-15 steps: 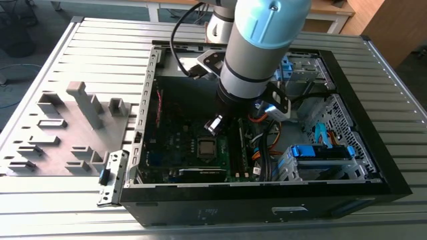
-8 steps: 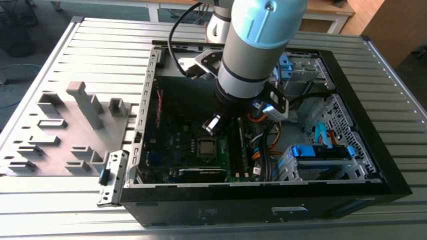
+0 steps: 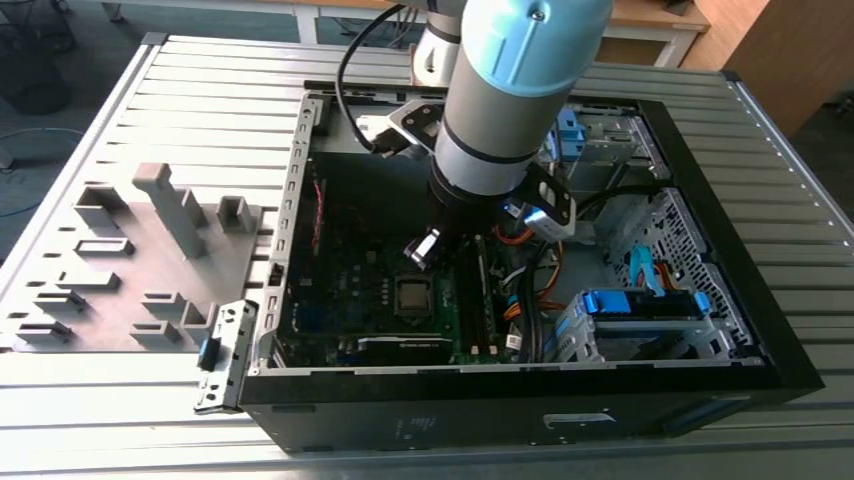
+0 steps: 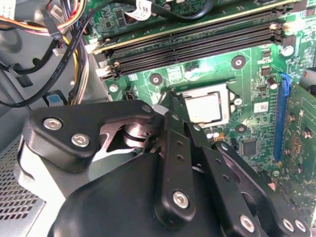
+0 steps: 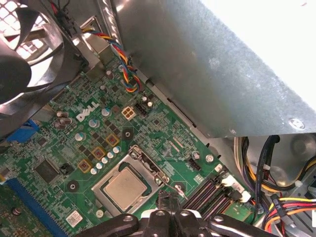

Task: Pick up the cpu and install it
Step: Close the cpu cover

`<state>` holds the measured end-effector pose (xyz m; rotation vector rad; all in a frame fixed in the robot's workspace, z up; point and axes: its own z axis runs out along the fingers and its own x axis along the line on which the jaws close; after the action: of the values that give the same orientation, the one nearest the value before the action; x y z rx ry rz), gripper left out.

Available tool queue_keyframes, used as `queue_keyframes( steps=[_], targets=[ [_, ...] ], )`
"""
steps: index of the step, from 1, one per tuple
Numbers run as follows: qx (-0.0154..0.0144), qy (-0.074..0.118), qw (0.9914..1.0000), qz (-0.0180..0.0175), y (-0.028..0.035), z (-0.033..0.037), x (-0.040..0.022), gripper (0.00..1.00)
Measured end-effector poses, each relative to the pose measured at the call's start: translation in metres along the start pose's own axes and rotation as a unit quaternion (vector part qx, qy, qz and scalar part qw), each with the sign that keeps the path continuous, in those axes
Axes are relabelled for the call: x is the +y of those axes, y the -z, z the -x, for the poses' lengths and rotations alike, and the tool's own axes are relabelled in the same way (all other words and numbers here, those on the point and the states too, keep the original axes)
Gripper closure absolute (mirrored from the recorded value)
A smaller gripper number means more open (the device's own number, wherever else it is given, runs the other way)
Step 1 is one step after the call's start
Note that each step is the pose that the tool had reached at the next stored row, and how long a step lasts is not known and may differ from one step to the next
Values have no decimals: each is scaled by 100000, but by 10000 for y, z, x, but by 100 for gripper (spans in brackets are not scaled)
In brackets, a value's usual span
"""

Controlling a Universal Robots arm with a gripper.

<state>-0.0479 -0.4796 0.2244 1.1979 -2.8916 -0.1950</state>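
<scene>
The cpu [image 5: 123, 188] is a silvery-gray square lying flat inside the silver-framed socket [image 5: 138, 159] on the green motherboard [image 5: 89, 143]. It also shows in the second wrist view, cpu [image 4: 206, 107], and as a small gray square in the exterior view, cpu [image 3: 414, 293]. My gripper [image 3: 427, 248] hangs inside the open computer case [image 3: 694, 330], just above and beside the socket. In both wrist views its black fingertips meet with nothing between them, gripper [image 4: 172, 98], gripper [image 5: 167, 200], and they sit clear of the chip.
Black memory slots [image 4: 197, 47] run beside the socket. Bundled cables [image 4: 64, 44] and a metal drive cage [image 5: 222, 64] crowd one side, and a fan [image 5: 24, 44] sits at the case's end. A blue card latch [image 4: 282, 116] stands near the socket. A gray fixture plate [image 3: 134, 260] lies outside the case.
</scene>
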Motion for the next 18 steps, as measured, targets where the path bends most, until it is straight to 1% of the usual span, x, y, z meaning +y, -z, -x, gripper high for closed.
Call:
queue_keyframes(
  steps=[8,18],
  targets=[
    [-7,12,100000,3,-14,34,37,89],
    [-2,8,100000,2,-24,56,60,89]
  ],
)
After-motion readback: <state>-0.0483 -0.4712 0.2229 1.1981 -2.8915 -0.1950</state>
